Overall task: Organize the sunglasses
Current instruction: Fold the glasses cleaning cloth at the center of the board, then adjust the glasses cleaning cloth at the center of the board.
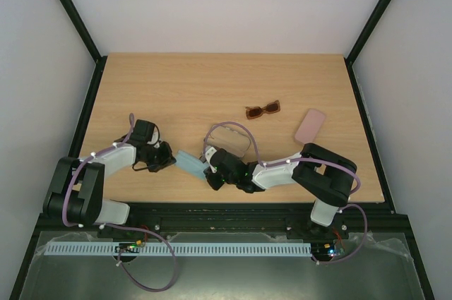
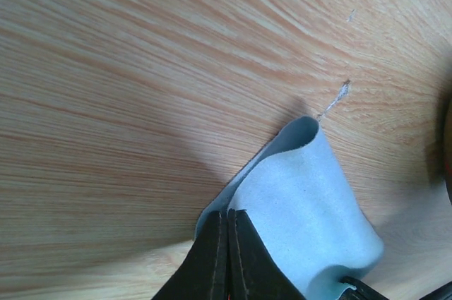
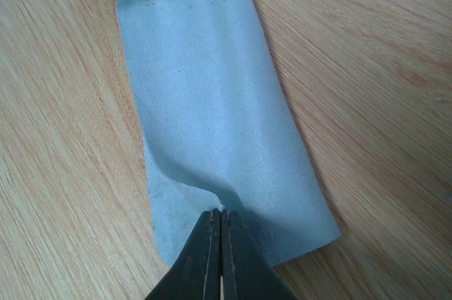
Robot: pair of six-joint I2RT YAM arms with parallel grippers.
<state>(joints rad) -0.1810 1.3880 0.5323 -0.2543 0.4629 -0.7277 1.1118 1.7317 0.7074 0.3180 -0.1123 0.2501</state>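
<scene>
Top: left gripper (image 1: 169, 157) and right gripper (image 1: 210, 173) each pinch one end of the blue cloth (image 1: 188, 162). Brown sunglasses (image 1: 263, 109) lie well apart, behind and right of the cloth, long axis left-right. The right arm is nearer.
Left wrist: jaws clamped on the cloth's edge, no sunglasses in view.
Right wrist: jaws closed on the opposite end, and the cloth runs straight away towards the left gripper.

A pale wooden tabletop (image 1: 176, 88) with fine grain lies under the fingers (image 2: 212, 258) and runs on well beyond them. Plain white walls (image 1: 226, 3) close it in ahead and to both sides, with black frame posts (image 1: 70, 10) at the corners. The light is soft and even.
</scene>
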